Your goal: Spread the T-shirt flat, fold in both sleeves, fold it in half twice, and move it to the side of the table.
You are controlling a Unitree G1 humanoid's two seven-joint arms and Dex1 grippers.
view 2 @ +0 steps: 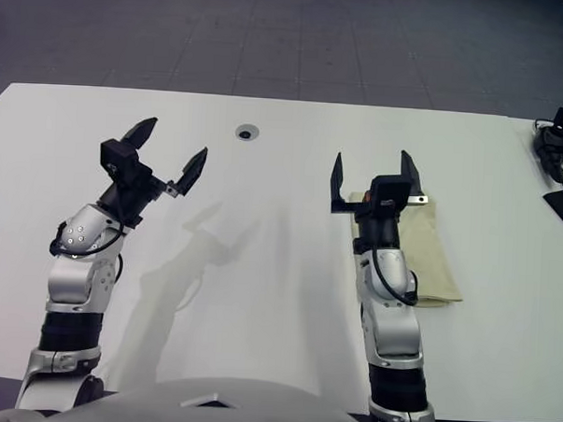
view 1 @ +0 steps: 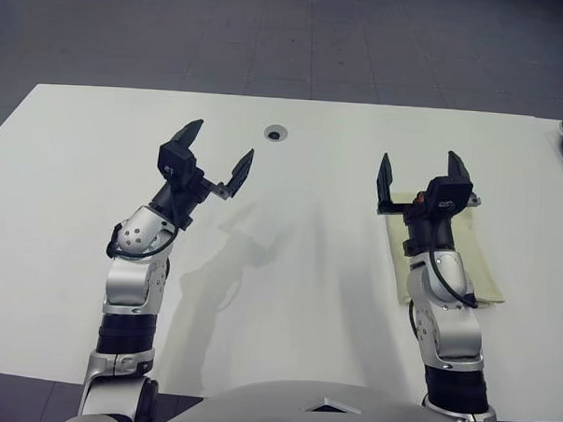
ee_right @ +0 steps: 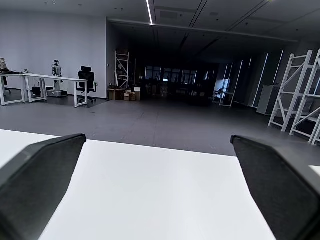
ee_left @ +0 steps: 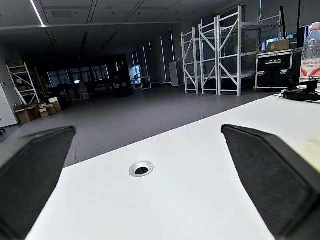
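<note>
The folded T-shirt (view 2: 436, 255) is laid on the table (view 2: 287, 300) beneath the right jaws, held apart; the left jaws are likewise spread, well aside.

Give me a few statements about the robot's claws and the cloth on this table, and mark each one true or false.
1. The folded cream cloth T-shirt lies on the robot's right side of the white table. True.
2. The left gripper is clamped on the shirt. False: it is open, holds nothing, and sits over bare table.
3. The right gripper is open and holds nothing. True.
4. The shirt covers the round metal cable hole. False: the hole is uncovered, well apart from the shirt.
5. The shirt is spread out with its sleeves showing. False: it is folded into a compact rectangle.
</note>
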